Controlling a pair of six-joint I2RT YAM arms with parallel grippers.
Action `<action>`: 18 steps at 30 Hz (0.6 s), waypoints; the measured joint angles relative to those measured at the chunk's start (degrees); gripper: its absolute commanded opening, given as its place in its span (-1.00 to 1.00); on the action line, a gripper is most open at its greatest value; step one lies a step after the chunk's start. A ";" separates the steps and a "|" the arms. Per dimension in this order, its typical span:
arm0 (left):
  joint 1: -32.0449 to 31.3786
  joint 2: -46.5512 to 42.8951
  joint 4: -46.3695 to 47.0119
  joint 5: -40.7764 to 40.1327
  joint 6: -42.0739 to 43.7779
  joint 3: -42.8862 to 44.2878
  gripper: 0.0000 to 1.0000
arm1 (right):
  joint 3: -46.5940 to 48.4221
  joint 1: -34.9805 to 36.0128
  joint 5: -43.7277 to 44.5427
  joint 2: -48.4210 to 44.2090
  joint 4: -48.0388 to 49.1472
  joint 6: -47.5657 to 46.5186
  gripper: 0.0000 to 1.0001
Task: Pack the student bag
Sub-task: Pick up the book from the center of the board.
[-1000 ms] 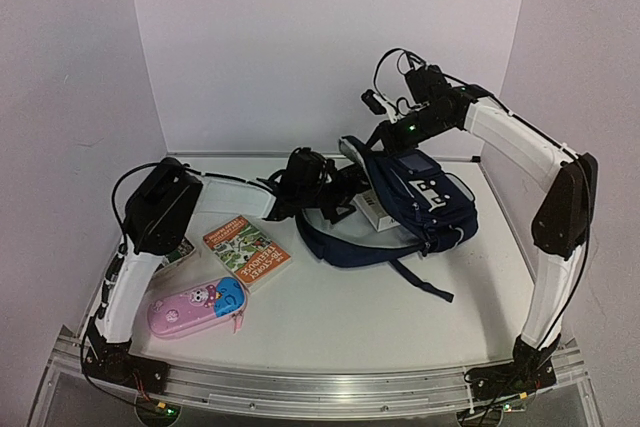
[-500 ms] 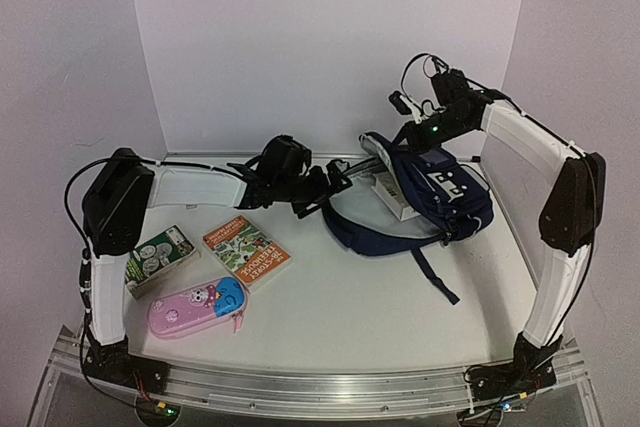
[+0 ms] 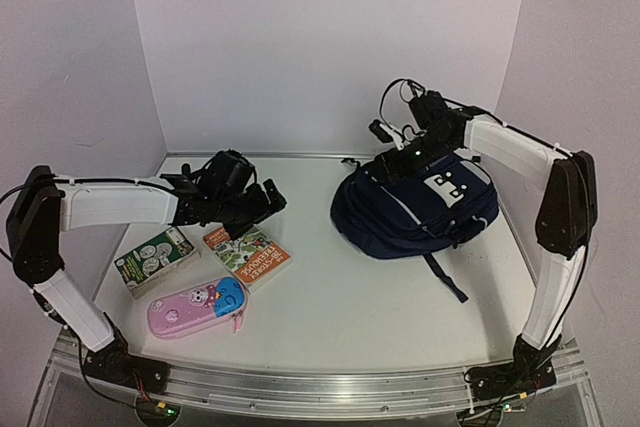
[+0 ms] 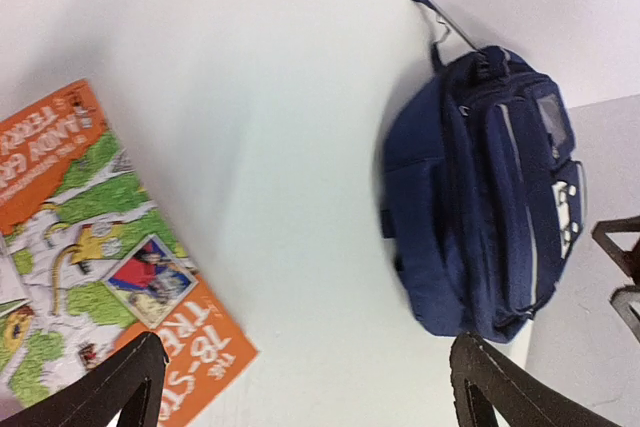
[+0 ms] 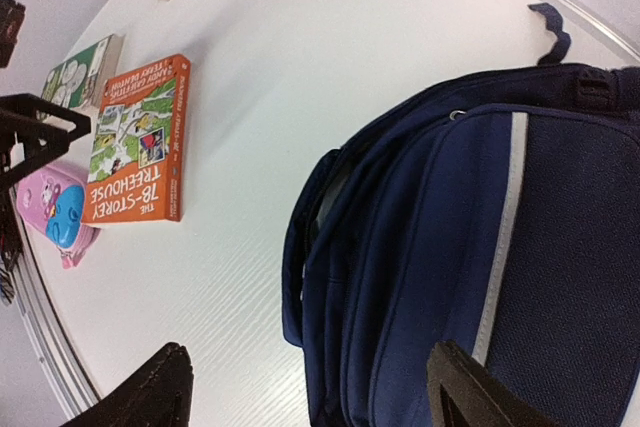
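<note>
Now the left hand hovers wide and empty just above the orange book, probably the next pick; it must drop and straddle an edge. The right hand is spread and holds nothing, and the student bag lies directly beneath it. Only the right wrist view shows what looks like the bag's open zip.

Student bag common to all views

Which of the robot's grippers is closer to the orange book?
Left. The left gripper hovers open by the orange book's far end. The right gripper is across the table, over the student bag.
</note>
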 measured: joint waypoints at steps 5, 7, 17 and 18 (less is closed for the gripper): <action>1.31 -3.50 -4.01 -3.64 -4.69 -5.84 0.99 | -0.12 5.04 0.40 0.01 0.18 1.03 0.83; 1.92 -4.58 -4.93 -4.55 -6.55 -8.36 0.99 | -0.12 7.29 0.41 0.13 0.22 1.55 0.84; 6.18 -7.71 -5.59 -4.77 -10.79 -15.92 0.99 | -0.10 13.74 -0.69 5.01 1.04 3.72 0.85; 6.64 -7.71 -5.20 -4.54 -10.90 -16.65 0.99 | -0.10 13.98 -0.82 5.63 1.04 3.93 0.85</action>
